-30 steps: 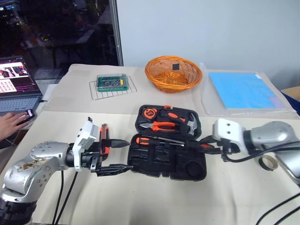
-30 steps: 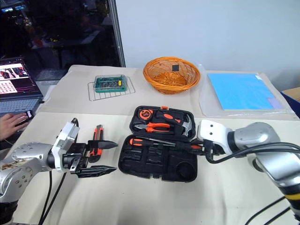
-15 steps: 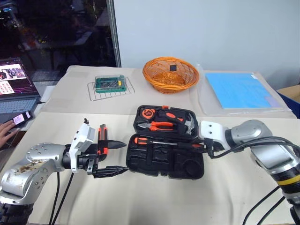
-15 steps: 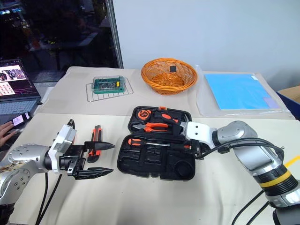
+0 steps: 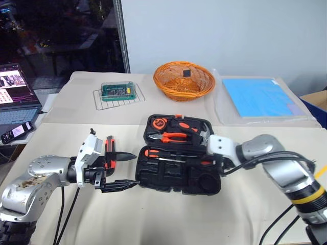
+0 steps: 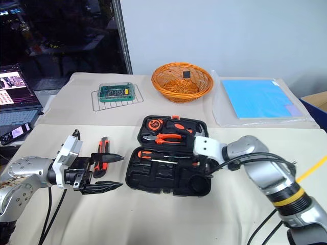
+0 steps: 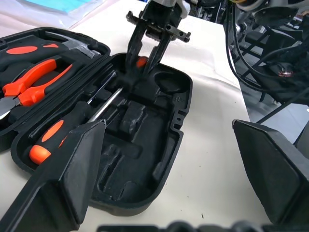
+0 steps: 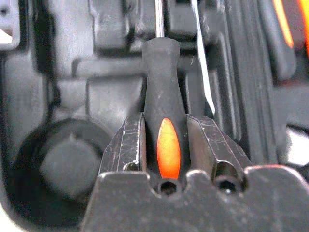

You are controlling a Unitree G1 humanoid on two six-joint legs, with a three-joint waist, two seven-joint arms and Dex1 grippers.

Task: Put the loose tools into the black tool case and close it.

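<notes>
Head views: we record the black tool case lying open on the cream table, pliers, hammer and round tape measure seated in its far half. One black-and-orange screwdriver lies in the near half. Our right gripper is over the case's right end, clamped on a second black-and-orange screwdriver. Our left gripper hangs just left of the case, its fingers spread wide and nothing between them. The utility knife lies on the table beside it, outside the case. Further back we list an orange wicker basket, a blue sheet and a green box on a wire rack.

Left wrist view: we see the moulded recesses of the case, with the right gripper's fingers reaching into it.

Right wrist view: both fingers press the screwdriver handle from either side, its shaft lying over the case's recesses.
</notes>
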